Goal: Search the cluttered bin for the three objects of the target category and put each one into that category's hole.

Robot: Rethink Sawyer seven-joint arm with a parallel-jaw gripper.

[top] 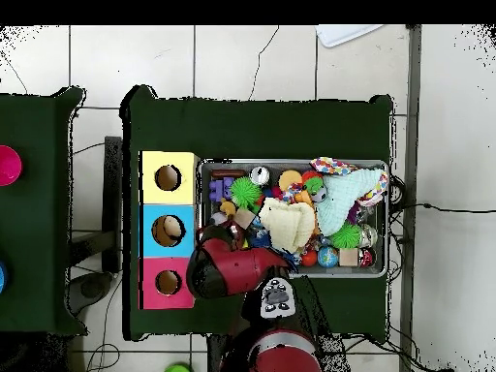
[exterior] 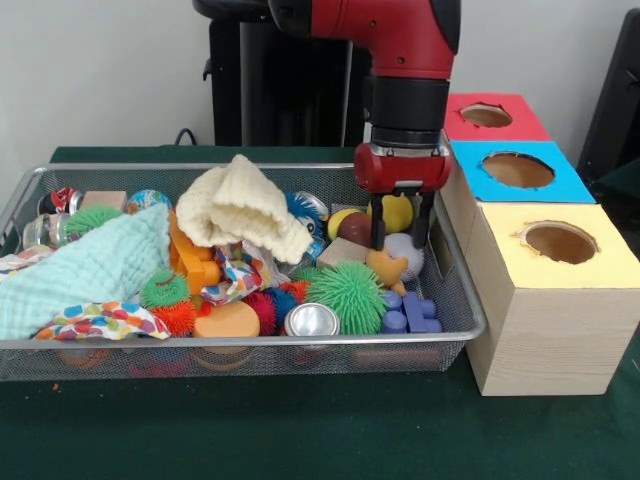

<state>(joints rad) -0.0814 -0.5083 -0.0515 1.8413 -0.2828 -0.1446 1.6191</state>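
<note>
The red and black end effector (exterior: 402,238) hangs down into the right end of the big silver wire basket (exterior: 452,330), its two black fingers (exterior: 378,235) spread apart. A pale yellow soft toy (exterior: 398,213) sits between them. Below lie a tan-orange soft toy (exterior: 388,268) and a spiky green rubber ball (exterior: 347,293). A cream knitted cloth (exterior: 243,208) is heaped in the middle. Beside the basket, on the green worktop (exterior: 300,430), stands a wooden box with a red-ringed hole (exterior: 486,115).
</note>
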